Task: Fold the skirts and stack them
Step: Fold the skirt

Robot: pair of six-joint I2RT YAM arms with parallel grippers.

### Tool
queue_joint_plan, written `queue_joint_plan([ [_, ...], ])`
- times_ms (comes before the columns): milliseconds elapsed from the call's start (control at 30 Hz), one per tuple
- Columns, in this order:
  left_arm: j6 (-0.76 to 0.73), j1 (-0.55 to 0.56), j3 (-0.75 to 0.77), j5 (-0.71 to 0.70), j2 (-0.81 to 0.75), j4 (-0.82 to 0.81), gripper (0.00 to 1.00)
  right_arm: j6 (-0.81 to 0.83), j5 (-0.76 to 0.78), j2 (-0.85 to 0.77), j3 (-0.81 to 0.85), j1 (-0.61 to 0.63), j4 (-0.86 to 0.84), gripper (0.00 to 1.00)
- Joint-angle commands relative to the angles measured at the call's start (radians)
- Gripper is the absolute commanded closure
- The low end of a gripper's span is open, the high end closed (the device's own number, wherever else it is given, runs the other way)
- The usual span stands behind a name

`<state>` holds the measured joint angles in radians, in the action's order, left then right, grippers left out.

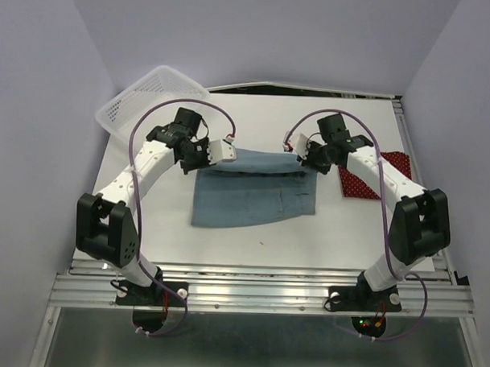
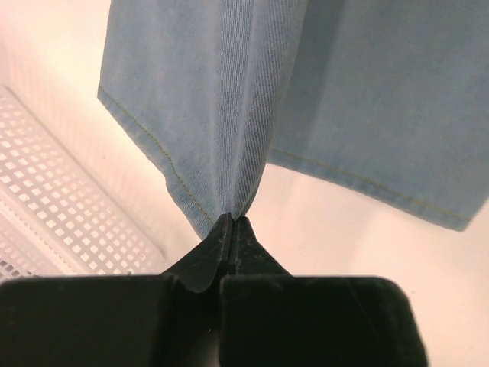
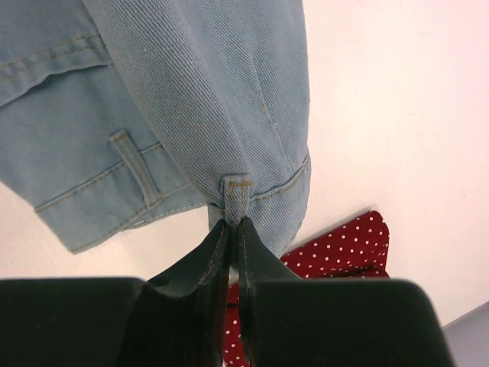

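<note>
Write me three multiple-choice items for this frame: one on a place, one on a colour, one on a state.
1. The basket sits: A at the table's far left corner; B at its near right corner; C at its middle.
2. The dotted skirt is: A green; B dark red; C yellow.
3. The left gripper is: A open; B shut on the denim skirt; C shut on the basket.
A, top view shows it there; B, red with white dots; B, its fingertips pinch denim.

**Lighting and picture quality**

Overhead view: bright, even, diffuse light; faint soft shadows on the white table; walls tinted lilac. Wrist views: background overexposed to pinkish white; denim skirt weave sharp; lower frame black, detail lost.
</note>
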<state>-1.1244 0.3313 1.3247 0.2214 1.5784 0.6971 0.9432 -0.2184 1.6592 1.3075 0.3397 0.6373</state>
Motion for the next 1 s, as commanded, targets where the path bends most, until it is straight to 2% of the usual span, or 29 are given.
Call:
queue_joint_plan([
  [0, 0.02, 0.002, -0.002, 0.022, -0.13, 0.159, 1.0, 0.022, -0.029, -0.096, 0.019, -0.01, 0.081, 0.99],
  [233, 0.051, 0.072, -0.228, 0.038, -0.254, 0.182, 1.0, 0.043, -0.059, -0.156, -0.12, -0.01, 0.095, 0.99],
  [433, 0.172, 0.199, -0.442, 0.024, -0.206, 0.013, 1.0, 0.049, -0.055, -0.127, -0.292, -0.01, -0.013, 0.99],
  [667, 0.169, 0.218, -0.536, 0.012, -0.071, -0.096, 1.0, 0.051, -0.085, -0.118, -0.37, -0.01, -0.051, 0.99],
  [967, 0.187, 0.178, -0.512, -0.056, -0.024, -0.13, 1.0, 0.031, -0.091, -0.104, -0.35, -0.01, -0.039, 0.99],
])
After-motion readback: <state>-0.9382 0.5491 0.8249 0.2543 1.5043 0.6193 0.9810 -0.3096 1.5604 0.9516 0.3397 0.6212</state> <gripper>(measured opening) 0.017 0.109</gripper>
